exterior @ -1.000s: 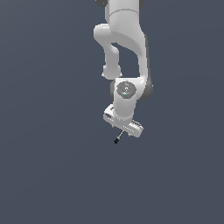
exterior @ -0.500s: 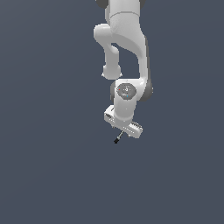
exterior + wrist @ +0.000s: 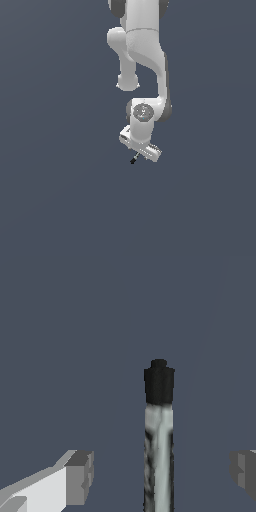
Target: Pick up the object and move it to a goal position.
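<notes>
The object (image 3: 159, 421) is a thin light grey rod with a black end. In the wrist view it lies between my two fingers, touching neither. The left finger (image 3: 80, 476) and right finger (image 3: 244, 470) stand well apart on either side of it, so my gripper (image 3: 161, 473) is open around the rod. In the exterior view the rod (image 3: 133, 160) shows as a tiny dark tip just below the white hand, with my gripper (image 3: 137, 153) right over it. The fingertips are hard to make out there.
The white arm (image 3: 142, 45) comes in from the top of the exterior view. The floor (image 3: 60, 190) is a plain dark grey-blue all around. No goal marker or other object shows.
The hand seems to have shifted slightly down the exterior view towards the rod. The rod has not moved.
</notes>
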Robot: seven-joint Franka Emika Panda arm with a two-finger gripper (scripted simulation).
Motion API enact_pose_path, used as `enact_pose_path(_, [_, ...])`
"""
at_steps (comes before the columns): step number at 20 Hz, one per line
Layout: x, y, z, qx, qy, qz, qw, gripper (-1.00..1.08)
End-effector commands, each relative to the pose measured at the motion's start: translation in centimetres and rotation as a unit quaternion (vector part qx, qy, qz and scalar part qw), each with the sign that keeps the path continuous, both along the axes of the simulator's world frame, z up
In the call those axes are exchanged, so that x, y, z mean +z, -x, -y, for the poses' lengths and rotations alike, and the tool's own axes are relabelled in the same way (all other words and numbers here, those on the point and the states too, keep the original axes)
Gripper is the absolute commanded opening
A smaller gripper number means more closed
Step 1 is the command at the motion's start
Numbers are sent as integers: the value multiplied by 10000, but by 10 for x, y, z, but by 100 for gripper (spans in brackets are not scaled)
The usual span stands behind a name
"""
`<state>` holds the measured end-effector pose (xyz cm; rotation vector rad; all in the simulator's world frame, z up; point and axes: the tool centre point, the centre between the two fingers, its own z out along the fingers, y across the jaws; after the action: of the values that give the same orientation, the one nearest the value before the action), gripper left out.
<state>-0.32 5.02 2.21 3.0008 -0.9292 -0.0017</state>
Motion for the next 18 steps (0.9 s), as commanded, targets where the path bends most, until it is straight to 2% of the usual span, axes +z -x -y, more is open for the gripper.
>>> enact_pose_path(1, [-9,0,0,-3,0,5,10000,100])
enact_pose_path(5, [-12,-1,0,-5,0,5,10000,100])
enact_pose_path(6, [-12,-1,0,-5,0,5,10000,-100])
enact_pose_path(18, [-11,-1,1,-5,0,5,10000,-100])
